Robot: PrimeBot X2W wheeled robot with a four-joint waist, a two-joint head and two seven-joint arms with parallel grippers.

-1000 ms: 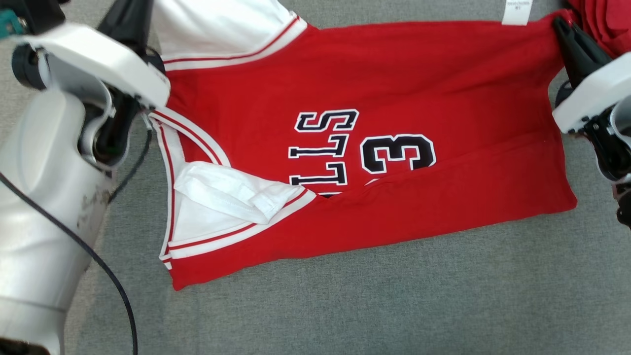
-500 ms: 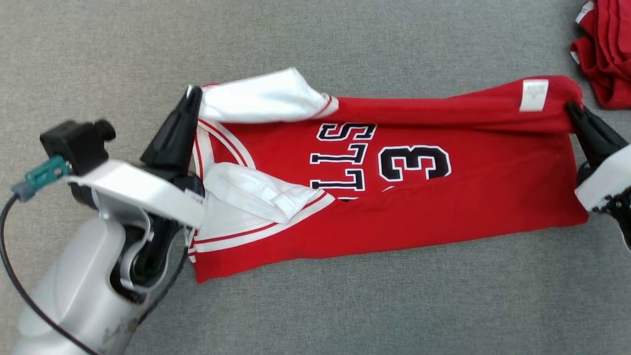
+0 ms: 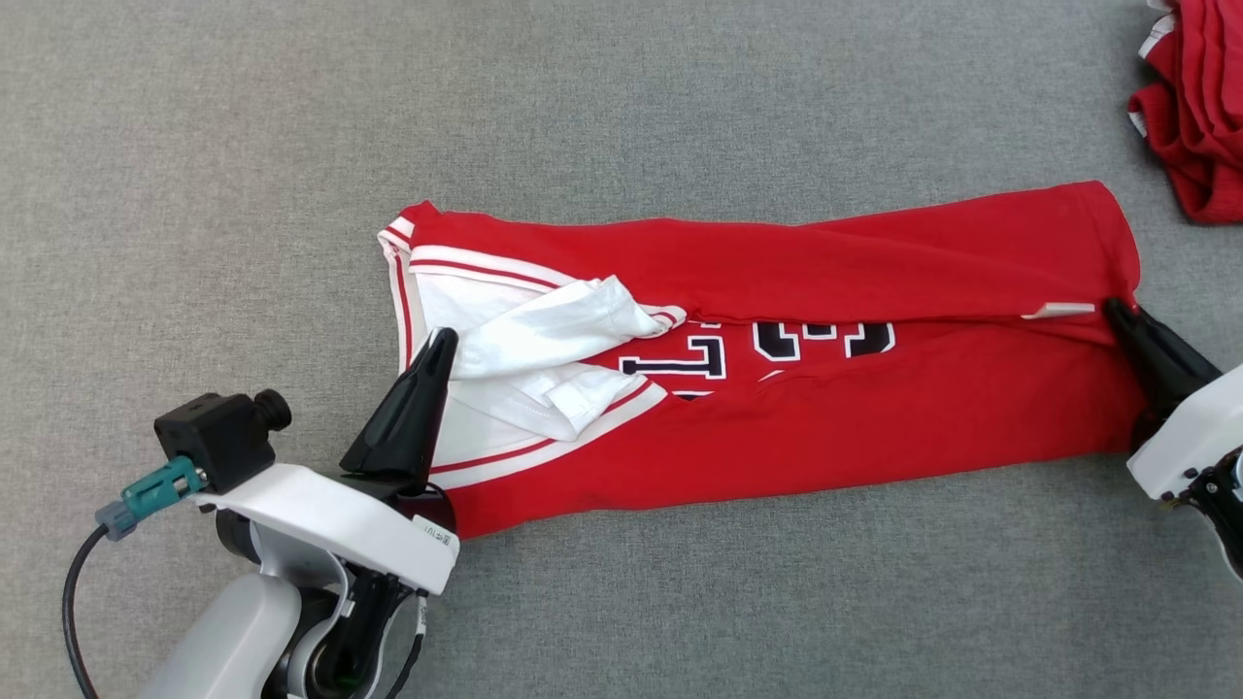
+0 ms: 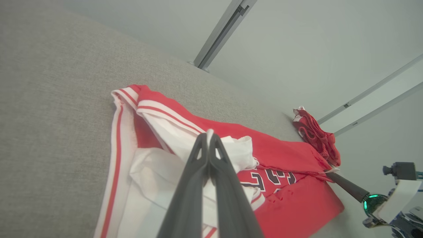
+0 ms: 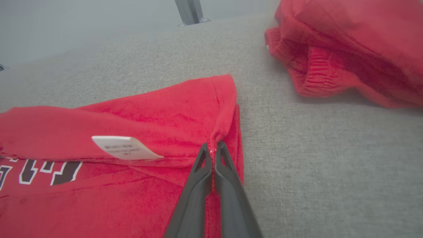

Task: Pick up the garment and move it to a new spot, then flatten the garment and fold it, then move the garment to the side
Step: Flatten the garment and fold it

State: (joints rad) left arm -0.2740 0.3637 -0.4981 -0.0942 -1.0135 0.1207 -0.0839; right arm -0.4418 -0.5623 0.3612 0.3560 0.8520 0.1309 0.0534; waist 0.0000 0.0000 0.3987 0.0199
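The garment [image 3: 796, 417] is a red jersey with white trim and black lettering, lying lengthwise on the grey surface. Its far long edge is folded over toward me and covers the top of the lettering. My left gripper [image 3: 443, 338] is shut on the white sleeve fabric at the left end; in the left wrist view the fingers [image 4: 198, 178] pinch white cloth at their tips. At the right end my right gripper [image 3: 1113, 307] is shut on the folded red hem [image 5: 224, 125], which bunches at its tips [image 5: 213, 148]. A white label [image 5: 124, 147] sticks out beside it.
A second pile of red cloth [image 3: 1194, 107] lies at the far right, close beyond the right gripper, and appears as a heap [image 5: 347, 49] in the right wrist view. Grey surface [image 3: 621, 97] stretches all round the garment. Metal frame legs [image 4: 218, 33] stand at its far edge.
Both grippers came toward me carrying the garment's far edge, laying it over the lettering so the jersey is now a narrower strip. The head view has also shifted.
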